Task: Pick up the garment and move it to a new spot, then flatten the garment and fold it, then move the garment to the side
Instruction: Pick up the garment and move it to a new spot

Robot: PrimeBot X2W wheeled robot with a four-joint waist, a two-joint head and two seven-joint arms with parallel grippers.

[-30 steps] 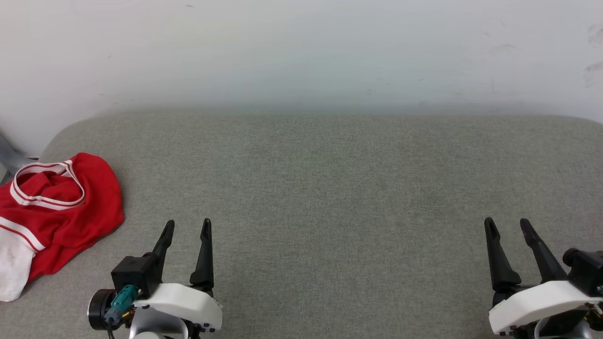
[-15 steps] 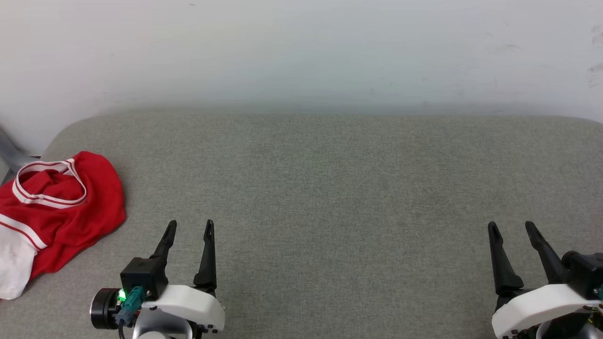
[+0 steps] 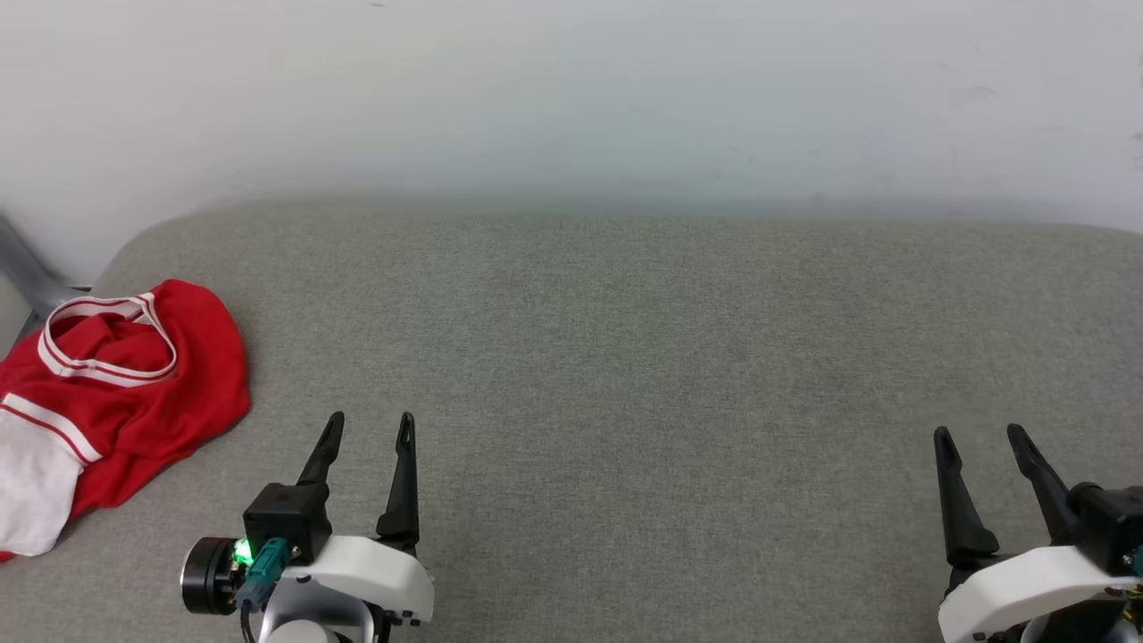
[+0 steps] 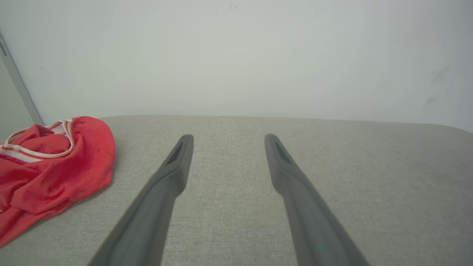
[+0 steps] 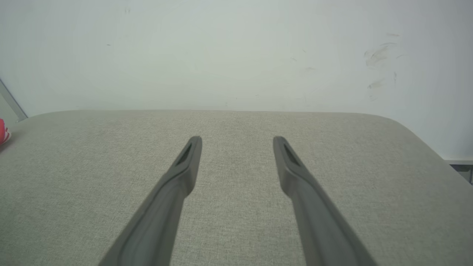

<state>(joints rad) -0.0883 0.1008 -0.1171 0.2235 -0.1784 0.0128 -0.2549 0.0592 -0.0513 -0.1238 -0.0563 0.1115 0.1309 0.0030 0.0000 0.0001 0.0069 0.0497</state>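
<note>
Red cloth at nine o'clock in the head view: the garment (image 3: 134, 393) lies bunched at the far left end of the grey cushion (image 3: 625, 357), striped collar uppermost, one white sleeve trailing toward eight o'clock. Over the last second the whole picture has slid a touch to the right, garment and grippers together, so that's the camera swinging toward the shirt, not the shirt moving. A green light (image 3: 239, 554) has also come on at the left wrist. My read: the robot is lining up for the pick, and nothing of the task is done yet.

Left gripper (image 3: 371, 420) sits at seven o'clock, fingers spread wide, nothing between them. In its own wrist view the garment (image 4: 55, 166) is off at nine o'clock, clear of the fingers. Right gripper (image 3: 980, 431), at five o'clock, is just as wide apart, empty, and well away from the shirt.
</note>
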